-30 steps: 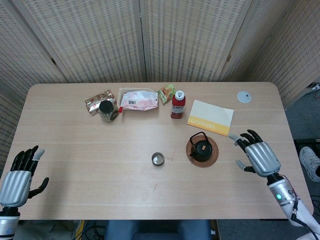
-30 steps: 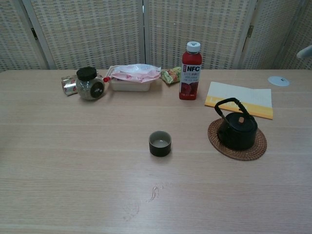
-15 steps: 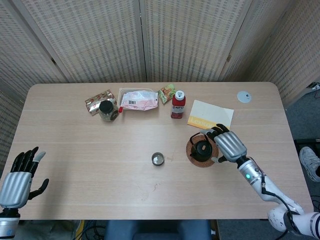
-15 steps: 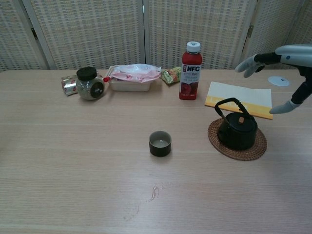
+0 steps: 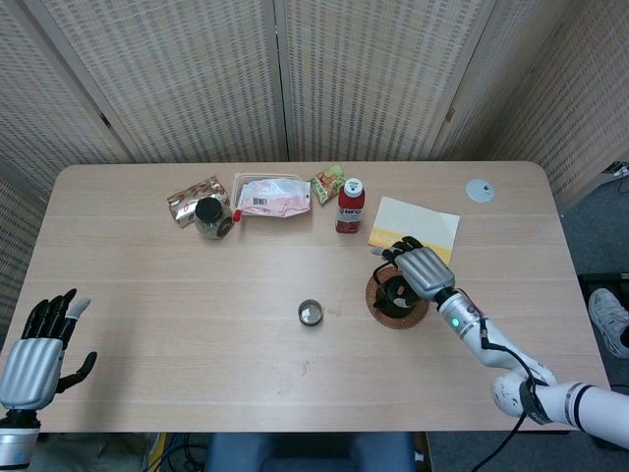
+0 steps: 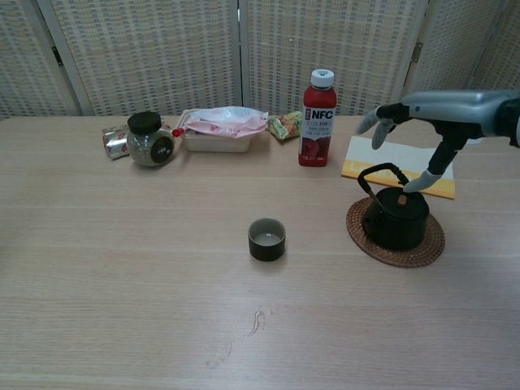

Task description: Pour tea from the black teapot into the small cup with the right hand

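Head view shows the left hand (image 5: pixel 29 346) at the near left corner of the table (image 5: pixel 147 324), palm side down, fingers spread apart and holding nothing; it does not appear in the chest view. Nearer the middle of the table stands the small cup (image 6: pixel 266 239), upright, dark outside with a pale inside, well apart from both hands. To its right the black teapot (image 6: pixel 396 215) sits upright on a round woven coaster (image 6: pixel 431 244), with its arched handle raised and its lid on. The right hand (image 6: pixel 422 114) hovers directly above the teapot, palm down, fingers spread and angled downward; one fingertip hangs just beside the lid knob, but the chest view shows no fingers closed around the handle, so the hand grips nothing. In the head view the same hand covers part of the teapot. Behind the teapot lies a cream and yellow booklet (image 6: pixel 398 158), flat on the table. Farther back, a red juice bottle (image 6: pixel 318 120) with a white cap stands upright. Along the far row, from right to left, lie a small green packet (image 6: pixel 284 126), a white tray with a pink wrapper (image 6: pixel 223 130), a dark-lidded glass jar (image 6: pixel 149 140) and a red snack packet (image 5: pixel 192 200). A small white disc (image 5: pixel 479 190) lies near the far right corner.
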Controlling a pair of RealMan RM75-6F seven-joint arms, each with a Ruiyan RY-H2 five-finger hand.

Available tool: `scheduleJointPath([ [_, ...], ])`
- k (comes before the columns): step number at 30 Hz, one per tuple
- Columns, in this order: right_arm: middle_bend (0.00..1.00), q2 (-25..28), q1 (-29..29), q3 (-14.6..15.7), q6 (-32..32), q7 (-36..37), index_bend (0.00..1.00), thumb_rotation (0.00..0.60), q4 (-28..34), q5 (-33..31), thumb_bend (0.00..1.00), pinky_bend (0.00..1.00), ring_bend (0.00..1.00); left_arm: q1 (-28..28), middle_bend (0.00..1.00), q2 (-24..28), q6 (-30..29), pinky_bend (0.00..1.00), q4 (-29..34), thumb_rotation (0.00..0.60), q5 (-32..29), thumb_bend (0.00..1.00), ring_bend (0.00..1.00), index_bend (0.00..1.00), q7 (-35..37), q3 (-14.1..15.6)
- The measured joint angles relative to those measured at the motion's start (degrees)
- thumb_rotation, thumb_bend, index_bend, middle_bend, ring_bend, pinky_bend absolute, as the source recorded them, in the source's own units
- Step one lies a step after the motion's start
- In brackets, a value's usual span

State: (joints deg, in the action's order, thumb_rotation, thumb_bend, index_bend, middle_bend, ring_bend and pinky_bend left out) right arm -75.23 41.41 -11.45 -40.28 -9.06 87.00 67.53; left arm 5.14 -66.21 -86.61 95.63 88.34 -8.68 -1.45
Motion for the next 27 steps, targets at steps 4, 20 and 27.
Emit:
scheduleJointPath([
  [4, 0.26, -1.77, 2.27, -0.05, 1.89, -0.58, 0.17, 0.6, -2.21, -1.65, 0.1, 0.1, 0.14, 0.12, 0.0, 0.1, 0.26, 0.0, 0.02, 0.6, -0.23, 0.33, 0.0, 0.1, -0.01, -0.09],
  [20, 0.3, -5.98, 9.8, 1.29, 7.1, -4.43, 0.17, 0.6, -7.8, -9.96, 0.32, 0.1, 0.13, 0.37, 0.0, -0.34, 1.13, 0.0, -0.65, 0.6, -0.85, 0.33, 0.0, 0.1, 0.43, -0.09],
  [27, 0.3, -7.36, 11.81, 2.87, 7.52, -6.49, 0.17, 0.6, -9.95, -13.96, 0.32, 0.1, 0.14, 0.34, 0.0, -0.61, 1.19, 0.0, -1.33, 0.6, -0.94, 0.33, 0.0, 0.1, 1.01, -0.04],
])
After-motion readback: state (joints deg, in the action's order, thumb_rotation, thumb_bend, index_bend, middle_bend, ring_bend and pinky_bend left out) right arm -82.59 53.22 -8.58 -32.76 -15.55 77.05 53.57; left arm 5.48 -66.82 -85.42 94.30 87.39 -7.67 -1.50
